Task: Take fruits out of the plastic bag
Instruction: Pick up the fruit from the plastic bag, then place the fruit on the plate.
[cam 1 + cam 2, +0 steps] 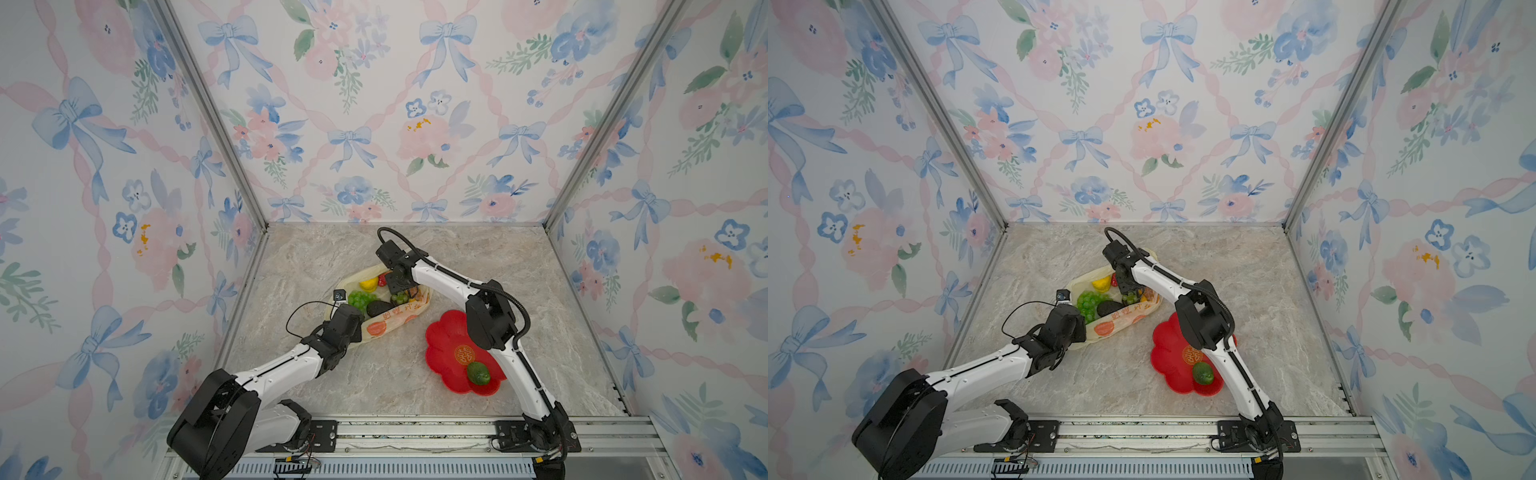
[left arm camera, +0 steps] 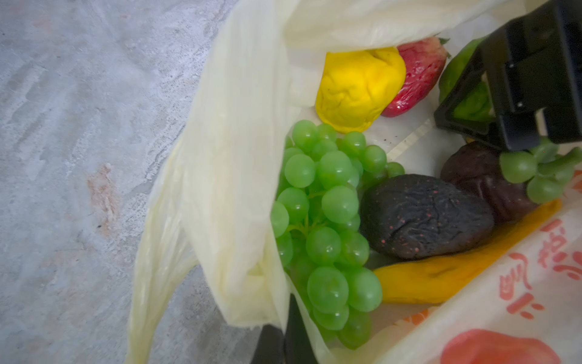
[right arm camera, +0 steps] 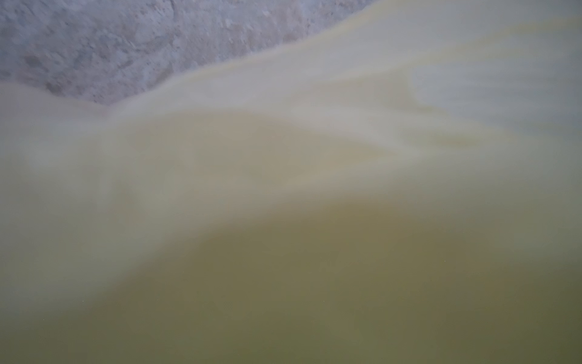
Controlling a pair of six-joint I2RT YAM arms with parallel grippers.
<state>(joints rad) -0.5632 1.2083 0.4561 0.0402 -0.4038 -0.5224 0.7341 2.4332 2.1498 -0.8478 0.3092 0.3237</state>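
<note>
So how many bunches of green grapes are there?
2. Both lie inside the bag: a big bunch beside the yellow citrus, and a small bunch against a dark fruit. More may hide under the plastic.

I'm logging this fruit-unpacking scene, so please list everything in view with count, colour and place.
bag: one, pale yellow, mid-table
grape bunches: two, green, in bag
bumpy citrus: two, yellow and green, in bag
strawberry: one, red, in bag
dark fruits: two, blackish, in bag
banana: one, yellow-orange, in bag
lime: one, green, on plate
plate: one, red, beside bag
table: one, grey marble, underneath
left gripper: one, black, jaws shut on bag rim
right gripper: one, black, inside bag, jaws unclear
</note>
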